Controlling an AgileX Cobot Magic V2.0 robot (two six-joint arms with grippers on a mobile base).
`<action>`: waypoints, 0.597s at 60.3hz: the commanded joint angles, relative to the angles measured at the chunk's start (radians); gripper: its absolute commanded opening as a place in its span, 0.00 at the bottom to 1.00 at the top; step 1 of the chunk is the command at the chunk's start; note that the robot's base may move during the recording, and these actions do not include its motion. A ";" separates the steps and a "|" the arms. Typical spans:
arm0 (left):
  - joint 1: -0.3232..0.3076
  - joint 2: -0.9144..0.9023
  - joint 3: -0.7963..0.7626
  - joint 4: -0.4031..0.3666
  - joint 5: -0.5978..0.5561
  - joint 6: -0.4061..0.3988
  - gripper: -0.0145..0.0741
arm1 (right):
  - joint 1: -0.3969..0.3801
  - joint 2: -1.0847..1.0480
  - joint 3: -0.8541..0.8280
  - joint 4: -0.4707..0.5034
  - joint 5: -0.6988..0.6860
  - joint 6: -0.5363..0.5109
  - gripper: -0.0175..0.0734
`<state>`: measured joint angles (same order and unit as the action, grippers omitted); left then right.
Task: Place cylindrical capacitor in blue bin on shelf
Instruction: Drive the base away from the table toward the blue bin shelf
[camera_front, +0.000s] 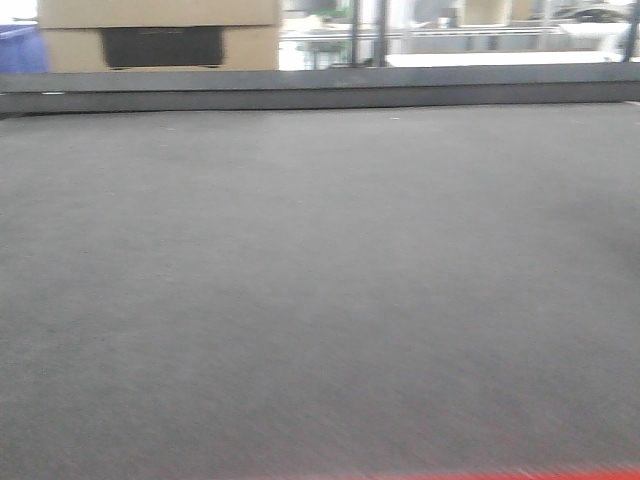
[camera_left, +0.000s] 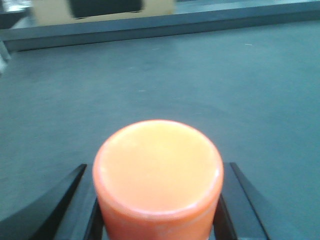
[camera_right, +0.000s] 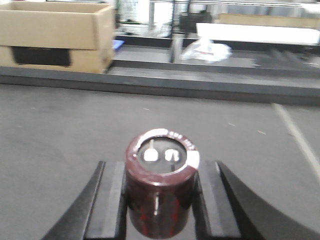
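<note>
- Right gripper (camera_right: 160, 172): its two black fingers (camera_right: 107, 200) are closed in on a dark maroon cylindrical capacitor (camera_right: 160, 200), one finger pressed to each side, so it's only as wide open as the can itself.
- The capacitor stands upright in that grip. The top faces the right wrist camera, with a light rim, two pale terminals and a small white patch at the edge. So the task part is in the right hand, above the table rather than on it.
- Left gripper (camera_left: 157, 172): same deal, black fingers (camera_left: 60, 200) hugging both sides of a fat orange cylinder with a smooth flat top (camera_left: 157, 165). It's upright too, and fills most of the lower half of the left wrist view.
- Under both is a flat dark grey matte table top (camera_front: 320, 300) with a raised dark ledge along its far side. The front view is pretty blurry.
- A thin red strip (camera_front: 500, 473) runs along the table's near edge in the front view.
- A brown cardboard box with a dark panel on its side (camera_right: 55, 35) sits past the far ledge, off to the left.
- A crumpled white plastic bag (camera_right: 205, 50) lies further back, right of the box.
- There's a blue shape (camera_front: 20, 50) at the far left beside the box, but it's too blurred to tell what it is.
</note>
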<state>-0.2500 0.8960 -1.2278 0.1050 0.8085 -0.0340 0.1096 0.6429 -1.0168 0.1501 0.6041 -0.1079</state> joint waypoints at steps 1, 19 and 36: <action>-0.007 -0.004 -0.009 -0.004 -0.018 -0.001 0.04 | 0.001 -0.005 -0.009 -0.004 -0.030 -0.006 0.01; -0.007 -0.004 -0.009 -0.004 -0.018 -0.001 0.04 | 0.001 -0.005 -0.009 -0.004 -0.030 -0.006 0.01; -0.007 -0.004 -0.009 -0.004 -0.018 -0.001 0.04 | 0.001 -0.005 -0.009 -0.004 -0.030 -0.006 0.01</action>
<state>-0.2500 0.8943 -1.2278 0.1050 0.8085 -0.0340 0.1096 0.6413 -1.0168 0.1501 0.6041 -0.1079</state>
